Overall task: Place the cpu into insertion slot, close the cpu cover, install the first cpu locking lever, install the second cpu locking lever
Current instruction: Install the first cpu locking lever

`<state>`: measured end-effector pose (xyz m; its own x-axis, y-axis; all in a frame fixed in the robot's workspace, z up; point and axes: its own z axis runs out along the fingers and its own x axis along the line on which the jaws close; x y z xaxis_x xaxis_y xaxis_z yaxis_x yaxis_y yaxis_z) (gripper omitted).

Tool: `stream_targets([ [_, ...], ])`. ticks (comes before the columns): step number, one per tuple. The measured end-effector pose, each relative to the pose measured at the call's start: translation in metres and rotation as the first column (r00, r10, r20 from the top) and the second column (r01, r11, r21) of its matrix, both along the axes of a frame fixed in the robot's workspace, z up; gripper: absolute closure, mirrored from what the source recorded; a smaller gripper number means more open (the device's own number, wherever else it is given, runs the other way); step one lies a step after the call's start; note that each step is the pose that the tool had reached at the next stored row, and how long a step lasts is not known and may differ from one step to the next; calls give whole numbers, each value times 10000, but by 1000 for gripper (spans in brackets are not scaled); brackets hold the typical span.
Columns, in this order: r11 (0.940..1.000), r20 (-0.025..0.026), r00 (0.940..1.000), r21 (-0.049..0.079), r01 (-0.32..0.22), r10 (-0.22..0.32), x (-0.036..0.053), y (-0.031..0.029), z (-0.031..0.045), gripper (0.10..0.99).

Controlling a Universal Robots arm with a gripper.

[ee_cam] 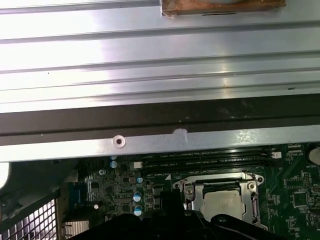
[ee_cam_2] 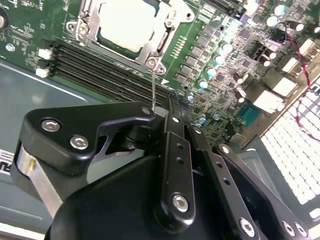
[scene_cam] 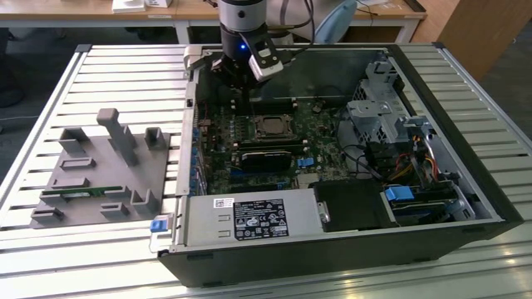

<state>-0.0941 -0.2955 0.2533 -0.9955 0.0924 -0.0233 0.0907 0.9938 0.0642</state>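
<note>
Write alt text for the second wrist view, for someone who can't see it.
The black gripper sits beside the motherboard's CPU socket, where the cpu lies seated with the silvery cpu cover closed around it. A thin wire lever runs from the cover's corner toward the gripper. Black memory slots lie alongside the socket on the green motherboard.

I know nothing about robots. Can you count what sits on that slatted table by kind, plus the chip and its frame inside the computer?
Open computer case: 1
Grey plastic rack: 1
Square chip: 1
Metal frame around the chip: 1
Total: 4
</note>
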Motion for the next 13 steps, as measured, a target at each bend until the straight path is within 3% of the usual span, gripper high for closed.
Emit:
stream_targets([
  [10, 10000, -57, 10000, 1, -1, 1, 197, 21, -22, 980],
  [13, 10000, -59, 10000, 1, -1, 1, 221, 22, -26, 980],
])
